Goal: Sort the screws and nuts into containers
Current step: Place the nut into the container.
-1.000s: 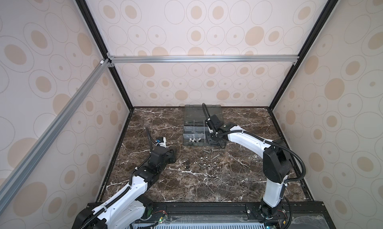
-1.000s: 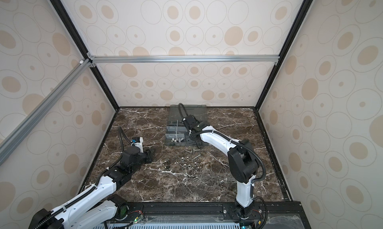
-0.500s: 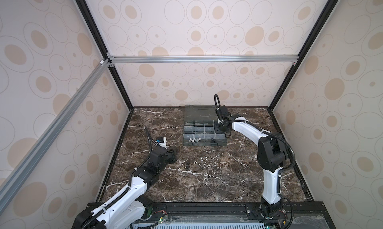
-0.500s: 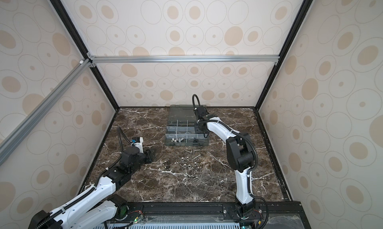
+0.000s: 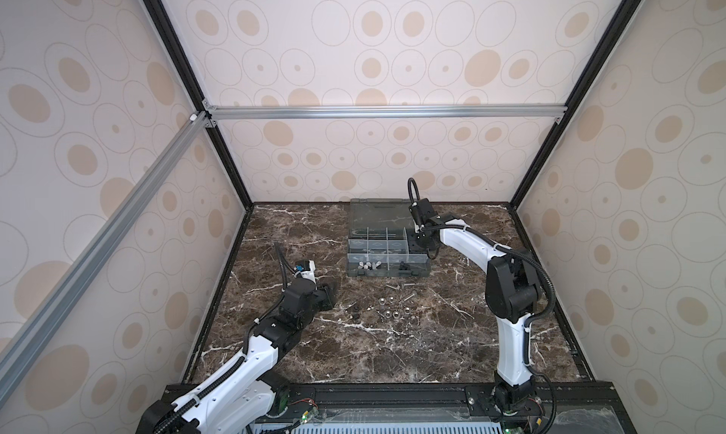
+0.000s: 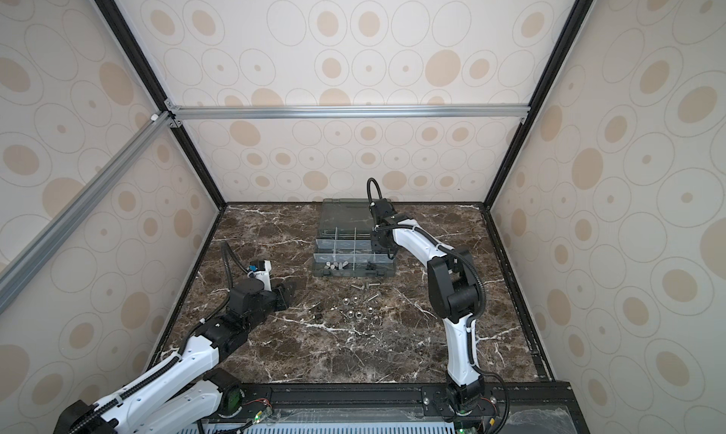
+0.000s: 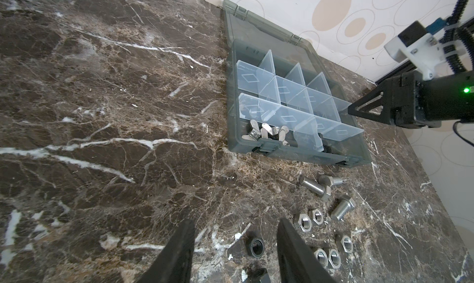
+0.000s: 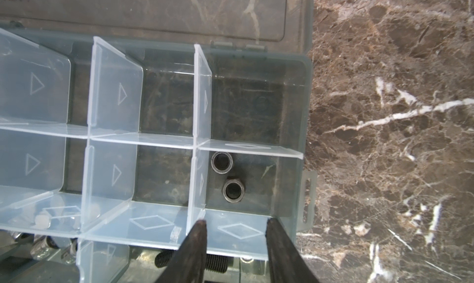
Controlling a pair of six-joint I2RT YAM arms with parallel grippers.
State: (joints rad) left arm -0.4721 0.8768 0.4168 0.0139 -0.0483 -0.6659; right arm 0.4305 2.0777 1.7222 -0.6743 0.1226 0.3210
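The grey organiser box stands open at the back middle, its containers split by pale dividers. My right gripper hangs open and empty over the box's right side. Two black nuts lie in the compartment just beyond its tips. A black screw lies in the front row. Loose silver nuts and silver screws lie on the table before the box. My left gripper hangs half open above the table at the left, with a black nut on the table beyond its fingers.
Silver winged pieces fill the box's front left compartment. The lid lies flat behind the box, against the back wall. Patterned walls close in the marble table on three sides. Loose parts are scattered mid-table in both top views.
My right arm has swung from the box's front middle to its right side, and its jaws have opened from shut. The left arm has not moved.
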